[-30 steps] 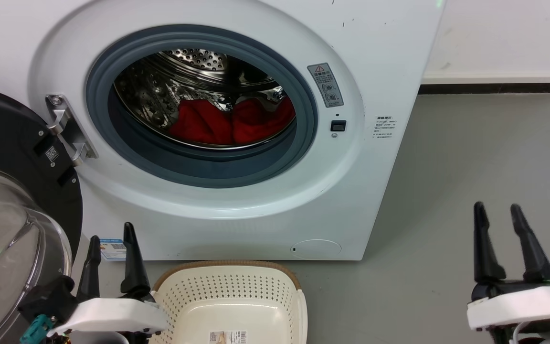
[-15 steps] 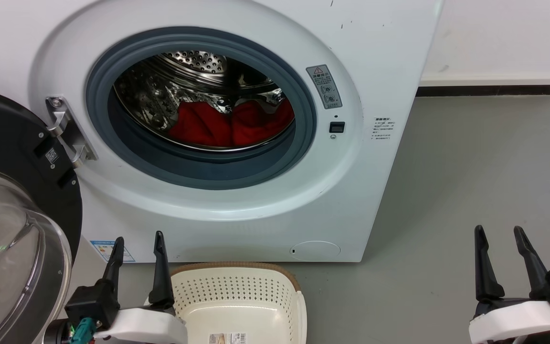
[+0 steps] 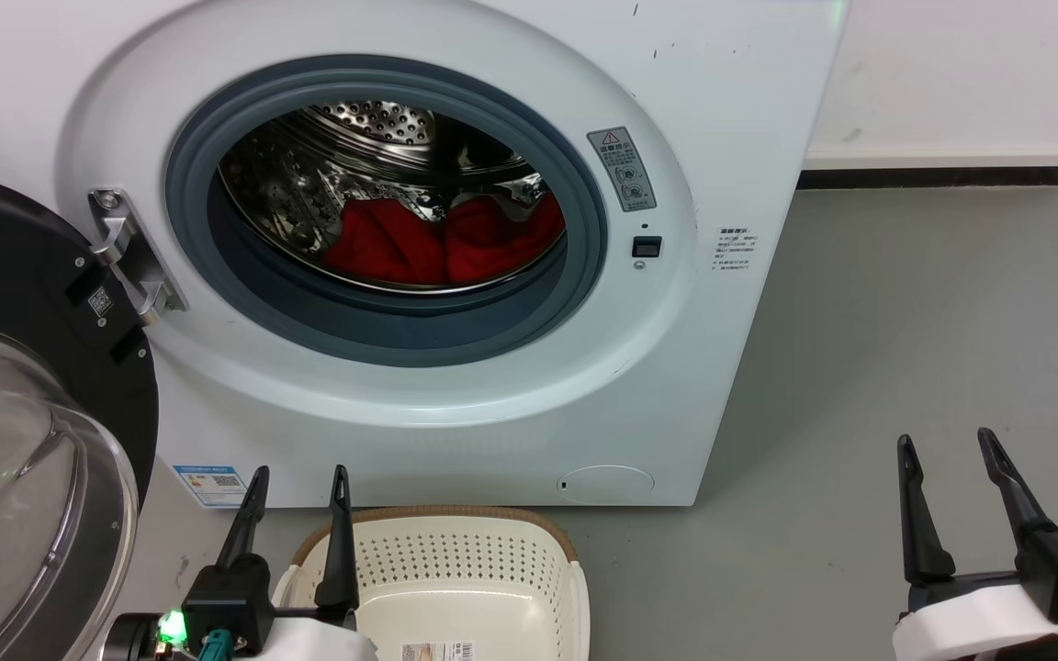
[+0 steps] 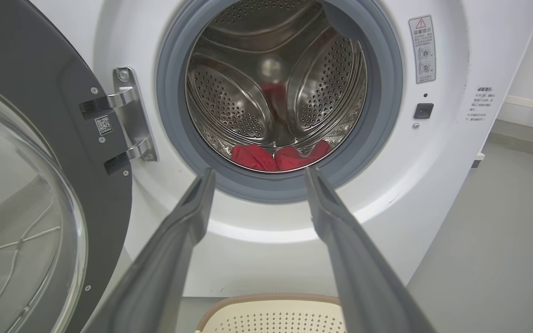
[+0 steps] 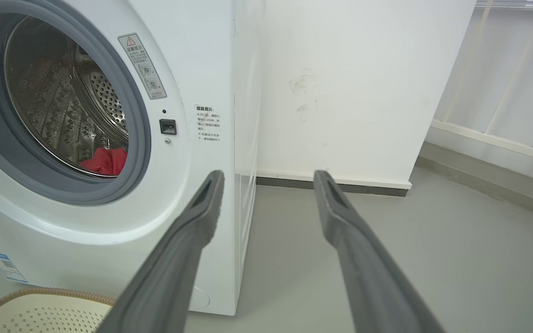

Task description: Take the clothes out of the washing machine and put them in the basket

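Approach step: soft red clothes [image 3: 442, 240] lie bunched low in the perforated steel drum of the washing machine [image 3: 492, 431], none yet in the cream perforated basket [image 3: 437, 512] at its foot. The left end effector [image 3: 299, 470] and right end effector [image 3: 944, 436] both gape empty in front of it. Next move likely needs a reach through the round grey rim to pinch loose fabric.
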